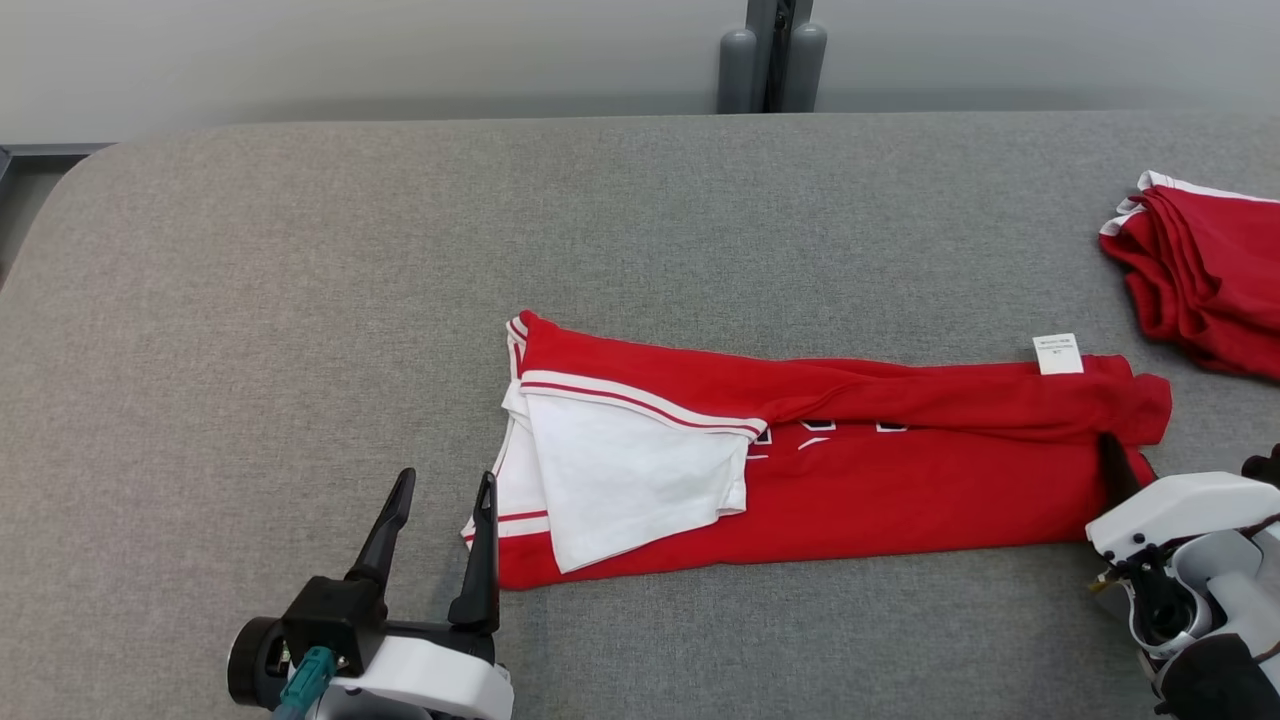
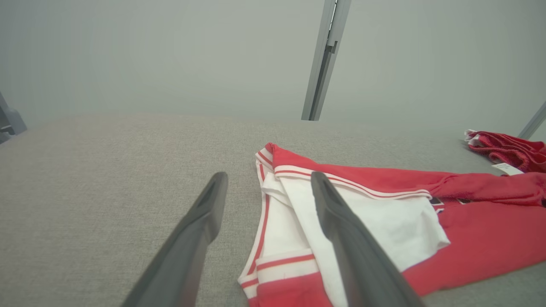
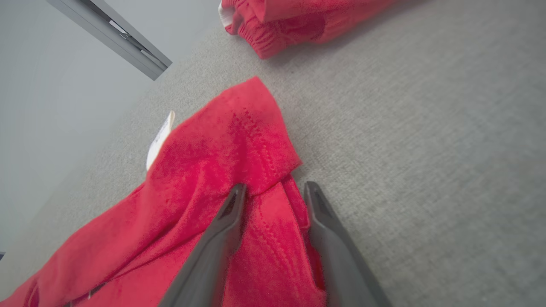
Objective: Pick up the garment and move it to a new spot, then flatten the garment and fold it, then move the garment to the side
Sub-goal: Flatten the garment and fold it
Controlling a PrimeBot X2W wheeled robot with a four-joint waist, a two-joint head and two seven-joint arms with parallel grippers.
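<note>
The red shirt [image 1: 900, 490] lies folded into a long strip across the middle of the grey fabric-covered table [image 1: 300, 300], its collar end to the left and its hem to the right. At the lower left, the left gripper [image 1: 446, 478] has its fingers spread wide and holds nothing. One fingertip is just beside the striped edge of the white sleeve [image 1: 620, 480], which is folded over the red body. Farther right, a small white label [image 1: 1057, 353] sticks up from the far edge near the hem. At the hem corner, the right gripper [image 3: 275, 186] has its fingers set narrower but still parted, straddling a fold of red cloth. A second folded red garment [image 1: 1210, 270] sits apart at the table's right edge.
</note>
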